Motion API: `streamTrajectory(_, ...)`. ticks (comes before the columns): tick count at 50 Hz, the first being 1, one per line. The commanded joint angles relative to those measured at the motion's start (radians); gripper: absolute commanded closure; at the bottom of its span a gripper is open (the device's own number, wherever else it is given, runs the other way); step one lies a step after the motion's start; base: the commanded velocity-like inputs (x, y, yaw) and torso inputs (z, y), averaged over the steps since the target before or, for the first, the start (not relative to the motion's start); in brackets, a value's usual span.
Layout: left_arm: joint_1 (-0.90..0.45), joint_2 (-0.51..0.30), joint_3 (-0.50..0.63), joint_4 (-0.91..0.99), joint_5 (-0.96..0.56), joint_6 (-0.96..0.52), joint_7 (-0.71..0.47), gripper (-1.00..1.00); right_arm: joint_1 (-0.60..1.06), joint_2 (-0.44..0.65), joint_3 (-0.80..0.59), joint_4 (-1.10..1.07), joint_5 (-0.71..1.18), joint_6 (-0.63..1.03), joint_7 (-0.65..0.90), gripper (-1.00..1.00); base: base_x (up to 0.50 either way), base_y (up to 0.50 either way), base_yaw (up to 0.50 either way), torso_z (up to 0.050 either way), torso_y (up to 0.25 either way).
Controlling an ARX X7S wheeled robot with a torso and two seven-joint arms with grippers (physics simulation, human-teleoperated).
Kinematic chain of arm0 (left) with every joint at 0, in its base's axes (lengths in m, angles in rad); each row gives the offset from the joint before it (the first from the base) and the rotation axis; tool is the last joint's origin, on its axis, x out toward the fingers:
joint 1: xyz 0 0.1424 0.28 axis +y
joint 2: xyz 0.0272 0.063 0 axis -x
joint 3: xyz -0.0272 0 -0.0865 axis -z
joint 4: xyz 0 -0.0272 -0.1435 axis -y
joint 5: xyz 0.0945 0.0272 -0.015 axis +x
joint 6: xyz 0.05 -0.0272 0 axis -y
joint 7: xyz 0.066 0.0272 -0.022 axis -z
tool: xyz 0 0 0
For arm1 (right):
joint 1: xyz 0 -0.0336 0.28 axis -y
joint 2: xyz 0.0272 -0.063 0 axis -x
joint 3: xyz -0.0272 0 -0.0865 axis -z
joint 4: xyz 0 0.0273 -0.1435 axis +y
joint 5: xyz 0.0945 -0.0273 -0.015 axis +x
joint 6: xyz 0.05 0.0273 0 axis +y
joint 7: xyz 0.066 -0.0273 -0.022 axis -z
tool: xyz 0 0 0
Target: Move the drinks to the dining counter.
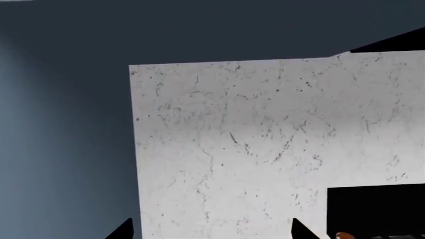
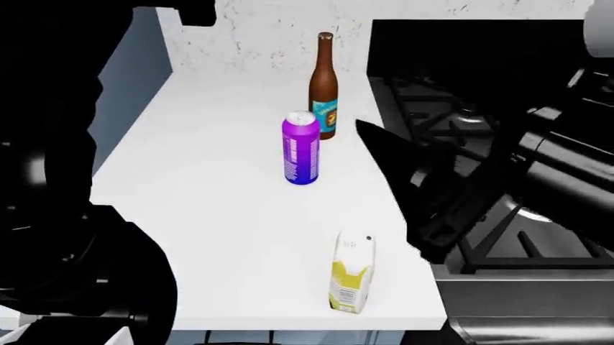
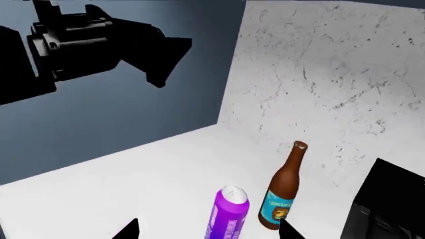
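Head view gave me all three drinks upright on the white desk (image 2: 192, 201) beside the stove (image 2: 451, 108): brown bottle (image 2: 324, 90) farthest, purple can (image 2: 300, 151) just before it, juice carton (image 2: 352, 274) near the front edge. My right claw (image 3: 209, 230) was spread wide and empty, pointing at the can. My left claw (image 1: 212, 230) was likewise wide and empty.

Both arms are hanging up in the air holding nothing, right gripper (image 3: 209, 230) sitting with its jaws spread wide, left gripper (image 1: 212, 231) showing the same wide gap between its tips.
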Motion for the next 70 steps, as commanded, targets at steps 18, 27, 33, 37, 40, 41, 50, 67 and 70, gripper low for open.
streamTrajectory(18,0.005,0.0,0.01,0.003,0.019,0.0,0.017,-1.0,-0.176,0.069,-0.113,-0.083,0.157,0.033,-0.045,-1.0,0.0,0.0,0.0,0.0,0.0)
streamTrajectory(27,0.008,0.0,0.008,0.003,0.0,0.0,0.004,-1.0,-0.225,0.038,-0.115,-0.053,0.104,0.062,-0.076,-1.0,0.0,0.0,0.0,0.0,0.0)
streamTrajectory(33,0.011,0.0,0.01,0.005,-0.005,0.0,0.001,-1.0,-0.234,0.024,-0.119,-0.046,0.085,0.07,-0.094,-1.0,0.0,0.0,0.0,0.0,0.0)
streamTrajectory(37,0.012,0.0,0.01,0.005,-0.007,0.0,0.0,-1.0,-0.239,0.023,-0.12,-0.046,0.079,0.068,-0.102,-1.0,0.0,0.0,0.0,0.0,0.0)
streamTrajectory(40,0.013,0.0,0.01,0.006,-0.003,0.0,0.003,-1.0,-0.248,0.022,-0.119,-0.047,0.074,0.066,-0.108,-1.0,0.0,0.0,0.0,0.0,0.0)
streamTrajectory(41,0.012,0.0,0.009,0.005,-0.003,0.0,0.004,-1.0,-0.25,0.021,-0.12,-0.047,0.072,0.066,-0.11,-1.0,0.0,0.0,0.0,0.0,0.0)
streamTrajectory(50,0.008,0.0,0.01,0.004,-0.007,0.0,0.002,-1.0,-0.27,0.028,-0.119,-0.042,0.05,0.072,-0.128,-1.0,0.0,0.0,0.0,0.0,0.0)
streamTrajectory(67,0.01,0.0,0.009,0.01,-0.019,0.0,-0.003,-1.0,-0.289,0.018,-0.1,-0.022,-0.037,0.096,-0.176,-1.0,0.0,0.0,0.0,0.0,0.0)
streamTrajectory(70,0.008,0.0,0.009,0.009,-0.019,0.0,-0.002,-1.0,-0.287,0.02,-0.103,-0.021,-0.05,0.099,-0.18,-1.0,0.0,0.0,0.0,0.0,0.0)
